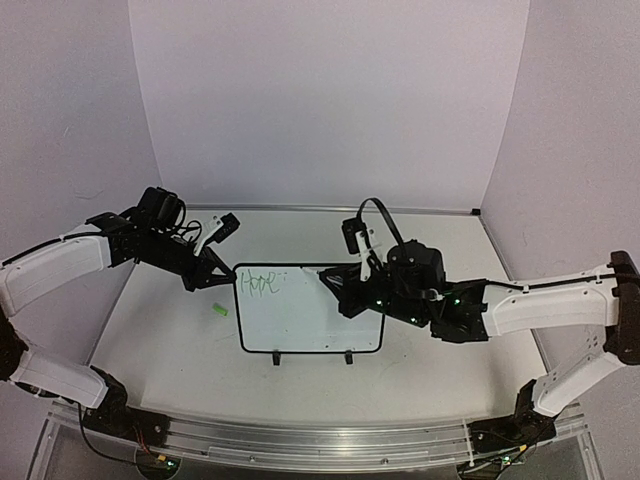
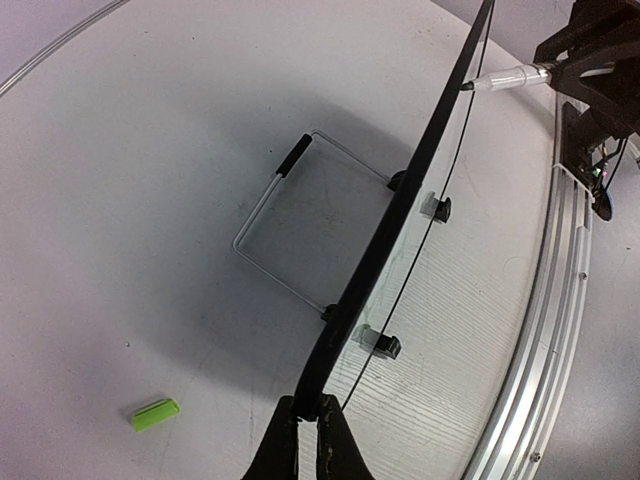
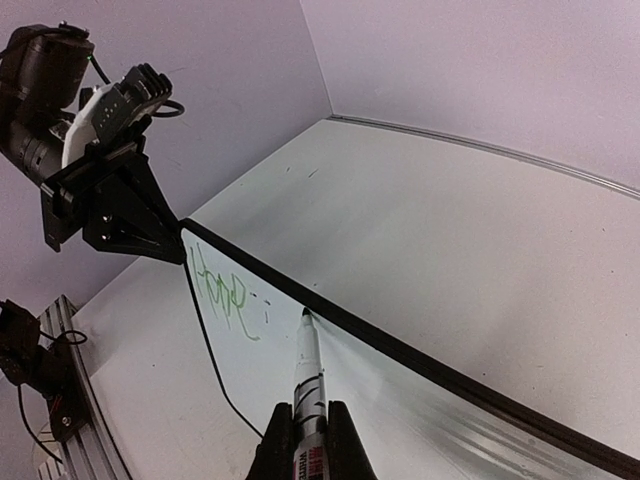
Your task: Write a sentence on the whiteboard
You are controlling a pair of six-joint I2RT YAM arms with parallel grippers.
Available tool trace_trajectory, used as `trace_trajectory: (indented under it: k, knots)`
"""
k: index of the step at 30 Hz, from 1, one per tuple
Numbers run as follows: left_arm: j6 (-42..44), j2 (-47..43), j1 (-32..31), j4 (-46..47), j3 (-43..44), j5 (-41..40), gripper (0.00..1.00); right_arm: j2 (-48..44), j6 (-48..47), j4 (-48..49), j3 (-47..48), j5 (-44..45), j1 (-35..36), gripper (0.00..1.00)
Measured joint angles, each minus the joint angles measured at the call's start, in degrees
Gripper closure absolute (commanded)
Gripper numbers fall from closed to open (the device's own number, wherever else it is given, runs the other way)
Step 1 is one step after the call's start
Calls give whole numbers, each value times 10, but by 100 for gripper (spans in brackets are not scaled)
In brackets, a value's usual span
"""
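Observation:
The whiteboard [image 1: 300,320] stands tilted on its wire stand [image 2: 290,230] at the table's middle. One green word, "Hope" [image 1: 258,283], sits at its top left; it also shows in the right wrist view [image 3: 222,291]. My left gripper [image 2: 306,418] is shut on the board's black top-left edge [image 2: 380,250]. My right gripper [image 3: 307,440] is shut on a white marker [image 3: 308,385]. The marker's tip [image 3: 305,315] is at the board's upper part, just right of the word and under the top border.
A green marker cap [image 1: 220,310] lies on the table left of the board, also in the left wrist view [image 2: 154,413]. The metal rail [image 1: 320,440] runs along the near edge. Walls enclose the back and sides.

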Motion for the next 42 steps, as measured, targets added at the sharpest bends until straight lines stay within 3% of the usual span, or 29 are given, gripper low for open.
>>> trace_trajectory:
  k: [32,42]
  knots:
    - [0,0,0,0,0,0,100,57,52,-20,-12,-54,9,100]
    - [0,0,0,0,0,0,100,58,56,19,-12,-58,9,100]
